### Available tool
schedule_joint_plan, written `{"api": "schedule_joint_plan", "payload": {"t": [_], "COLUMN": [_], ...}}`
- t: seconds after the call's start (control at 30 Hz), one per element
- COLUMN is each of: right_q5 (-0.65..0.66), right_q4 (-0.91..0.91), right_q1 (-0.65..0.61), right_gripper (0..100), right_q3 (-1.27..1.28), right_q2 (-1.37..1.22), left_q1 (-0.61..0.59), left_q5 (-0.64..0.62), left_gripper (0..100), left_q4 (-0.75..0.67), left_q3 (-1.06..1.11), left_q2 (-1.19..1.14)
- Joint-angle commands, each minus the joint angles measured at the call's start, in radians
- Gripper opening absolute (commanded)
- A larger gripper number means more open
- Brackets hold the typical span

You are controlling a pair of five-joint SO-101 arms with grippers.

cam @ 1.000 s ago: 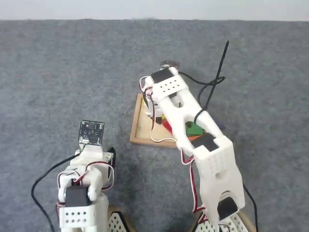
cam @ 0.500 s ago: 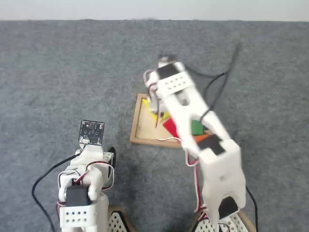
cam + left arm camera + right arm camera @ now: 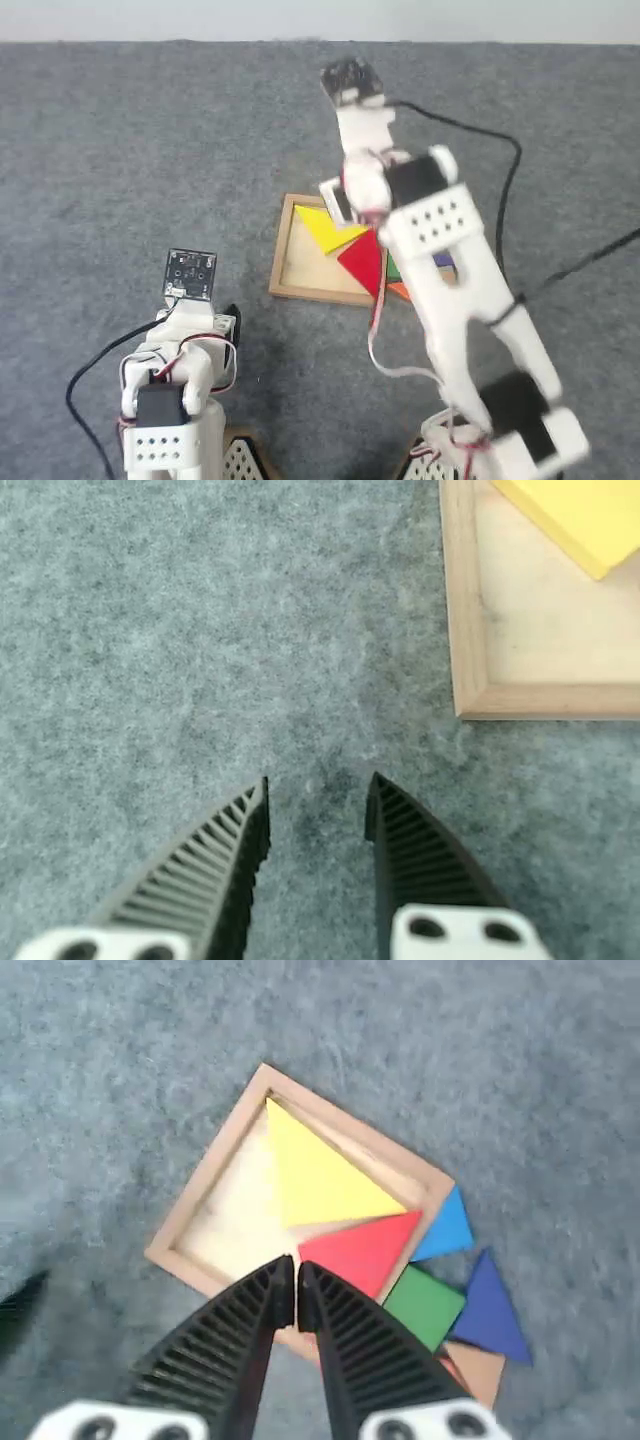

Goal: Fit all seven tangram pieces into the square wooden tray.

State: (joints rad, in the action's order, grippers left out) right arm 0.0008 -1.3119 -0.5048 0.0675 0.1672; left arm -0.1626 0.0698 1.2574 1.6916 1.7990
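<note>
1. Right arm has swung up off the square wooden tray (image 3: 235, 1215) since a second ago, uncovering it.
2. Yellow triangle (image 3: 320, 1175) and red triangle (image 3: 365, 1250) lie inside the tray, edges meeting.
3. Green square (image 3: 425, 1305), light blue piece (image 3: 448, 1228) and dark blue triangle (image 3: 490, 1310) sit just outside the tray, probably awaiting insertion.
4. Right gripper (image 3: 295, 1270) hangs above the tray, jaws nearly pressed together, empty.
5. Left gripper (image 3: 318, 800) is beside a tray corner, jaws spread, apparently parked.

the left arm (image 3: 165, 445) and right arm (image 3: 450, 290) consist of white printed shells with perforated panels and black servo blocks. a black cable (image 3: 470, 128) and thin red-and-white wires (image 3: 375, 335) run along the links. the left gripper (image 3: 315, 800) and right gripper (image 3: 290, 1265) each carry black ribbed fingers on white mounts with two screw holes.
</note>
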Motion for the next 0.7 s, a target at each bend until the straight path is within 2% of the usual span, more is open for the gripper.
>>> {"api": "schedule_joint_plan", "payload": {"t": [0.0, 0.07, 0.3, 0.67], "right_q5": [0.146, 0.126, 0.112, 0.078], "right_q4": [0.492, 0.57, 0.535, 0.527], "right_q1": [0.045, 0.07, 0.168, 0.15], "right_gripper": [0.6, 0.6, 0.6, 0.6], "right_q3": [0.519, 0.588, 0.483, 0.376], "right_q2": [0.128, 0.097, -0.085, -0.278], "left_q1": [0.0, 0.0, 0.0, 0.0], "left_q5": [0.006, 0.006, 0.006, 0.006], "left_gripper": [15, 15, 15, 15], "left_q4": [0.009, 0.009, 0.009, 0.009], "left_q3": [-0.008, -0.008, -0.008, -0.008], "left_q2": [0.028, 0.028, 0.028, 0.028]}}
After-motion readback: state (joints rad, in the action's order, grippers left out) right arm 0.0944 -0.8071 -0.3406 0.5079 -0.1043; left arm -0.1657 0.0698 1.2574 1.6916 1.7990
